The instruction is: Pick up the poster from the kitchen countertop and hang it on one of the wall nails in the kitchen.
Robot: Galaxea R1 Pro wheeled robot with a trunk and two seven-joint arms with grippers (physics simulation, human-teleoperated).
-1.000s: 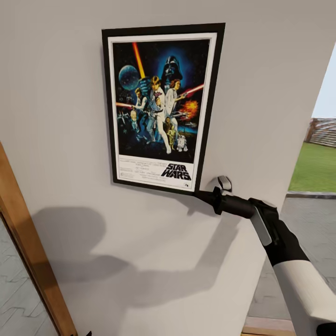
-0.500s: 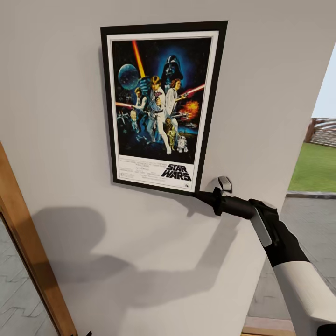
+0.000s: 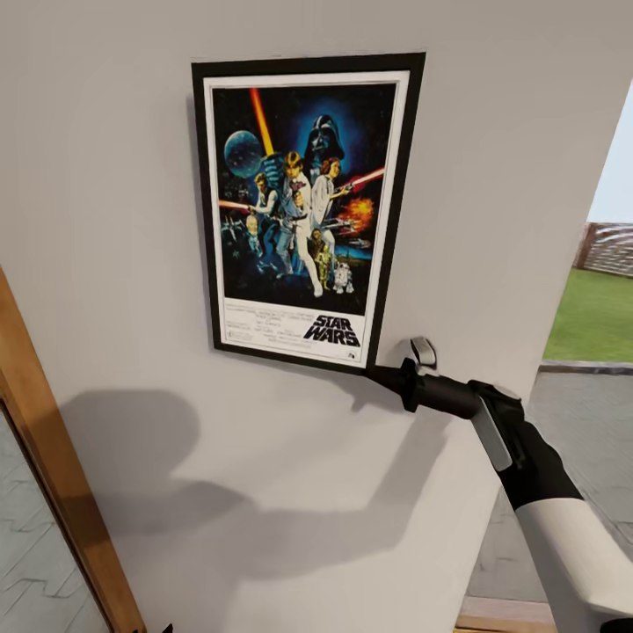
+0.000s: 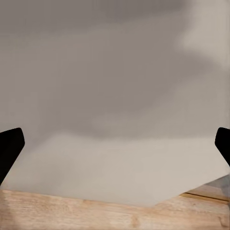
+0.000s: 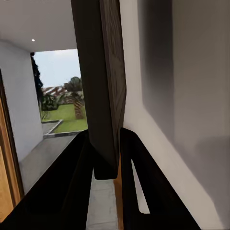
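The poster (image 3: 303,211) is held just off the grey wall (image 3: 123,220), upright with a slight tilt, its "STAR WARS" title at the bottom. My right gripper (image 3: 378,374) is shut on its lower right corner. The right wrist view shows the poster (image 5: 108,86) edge-on, pinched between both dark fingers (image 5: 72,182), close to the wall. My left gripper (image 4: 115,146) is open, its tips far apart, facing bare wall with nothing between them. Any wall nail is hidden behind the poster. The kitchen countertop is out of view.
A wooden door frame (image 3: 53,475) slants along the lower left. To the right the wall ends at an opening (image 3: 598,316) onto paving and grass outside. A wooden strip (image 4: 96,213) runs below the wall in the left wrist view.
The poster has slid down the wall a little, and my right gripper has dropped slightly with it, still holding the corner.
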